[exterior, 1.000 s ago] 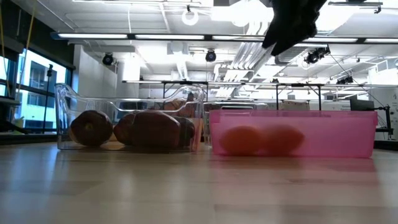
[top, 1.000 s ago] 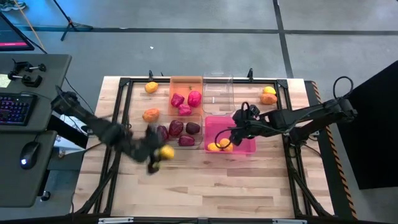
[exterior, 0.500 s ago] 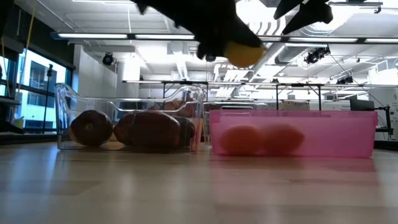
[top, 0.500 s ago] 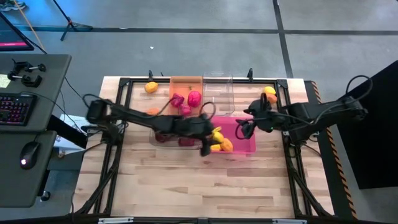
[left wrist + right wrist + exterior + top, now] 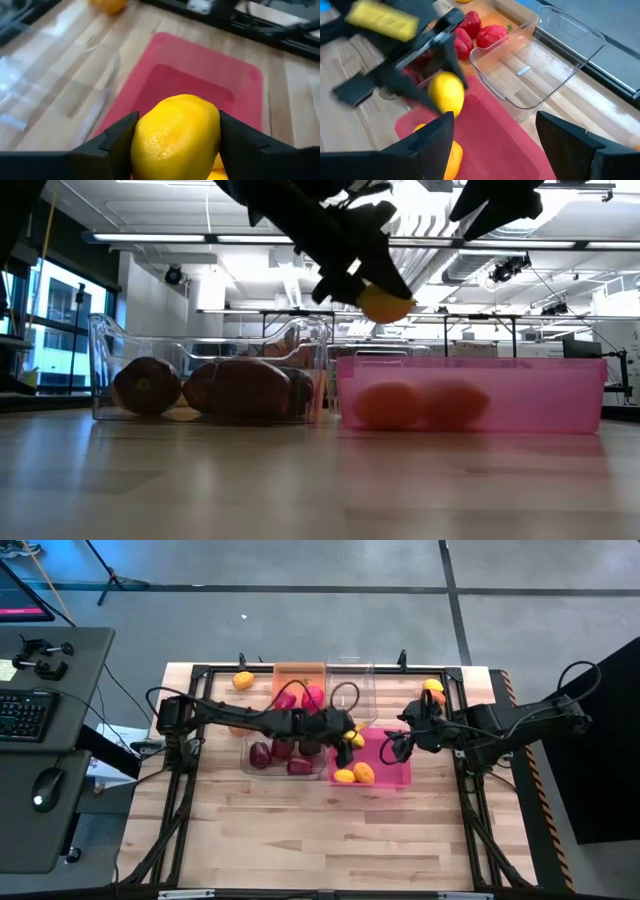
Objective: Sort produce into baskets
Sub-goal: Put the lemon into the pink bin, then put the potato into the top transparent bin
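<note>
I'm holding a yellow lemon point(image 5: 175, 137) clamped between my left gripper point(image 5: 347, 738) jaws, hanging over the near-left edge of the pink basket point(image 5: 395, 745), above the rim in the low view. Two orange-yellow pieces point(image 5: 353, 775) are lying inside already. My right gripper point(image 5: 397, 746) is waiting over the basket's far side, jaws spread wide and empty. Risks I'm judging: releasing this close to the rim could be bouncing the lemon onto the table point(image 5: 300, 840); both arms are crowding one basket, so collision is possible.
</note>
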{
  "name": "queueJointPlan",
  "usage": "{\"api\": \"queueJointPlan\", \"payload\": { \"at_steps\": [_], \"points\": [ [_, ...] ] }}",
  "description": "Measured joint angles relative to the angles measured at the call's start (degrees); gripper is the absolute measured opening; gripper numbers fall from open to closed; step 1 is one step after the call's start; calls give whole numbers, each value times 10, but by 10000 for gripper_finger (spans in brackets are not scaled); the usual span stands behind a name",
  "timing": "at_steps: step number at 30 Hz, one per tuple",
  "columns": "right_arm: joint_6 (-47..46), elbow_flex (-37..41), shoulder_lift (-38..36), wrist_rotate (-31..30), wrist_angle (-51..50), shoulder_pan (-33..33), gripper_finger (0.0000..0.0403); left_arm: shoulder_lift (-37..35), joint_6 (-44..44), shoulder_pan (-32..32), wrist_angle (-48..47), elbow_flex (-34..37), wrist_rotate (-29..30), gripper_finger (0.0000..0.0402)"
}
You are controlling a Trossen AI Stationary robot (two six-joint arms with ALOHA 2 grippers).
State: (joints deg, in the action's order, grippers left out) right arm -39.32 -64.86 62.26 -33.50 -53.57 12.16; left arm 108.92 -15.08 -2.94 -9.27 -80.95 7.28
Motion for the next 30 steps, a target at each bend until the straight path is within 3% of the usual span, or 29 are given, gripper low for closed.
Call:
{"api": "queueJointPlan", "payload": {
  "at_steps": [10, 14, 18, 22, 26, 30],
  "points": [
    [32, 0, 0, -46, -9, 0, 271, -5, -26, -24, -36, 0, -55, 337],
    [38, 0, 0, -57, -14, 0, 271, -36, -26, -24, -66, 0, -71, 356],
    [36, 0, 0, -57, -26, 0, 271, -104, 11, -24, -211, 0, -70, 356],
    [33, 0, 0, -57, -29, 0, 271, -206, 56, -11, -319, 11, -7, 356],
    [24, 0, 0, -57, -23, 0, 271, -308, 63, -2, -387, 76, 82, 356],
    [-9, 0, 0, -57, -23, 0, 271, -390, -38, -31, -463, 195, 83, 356]
  ]
}}
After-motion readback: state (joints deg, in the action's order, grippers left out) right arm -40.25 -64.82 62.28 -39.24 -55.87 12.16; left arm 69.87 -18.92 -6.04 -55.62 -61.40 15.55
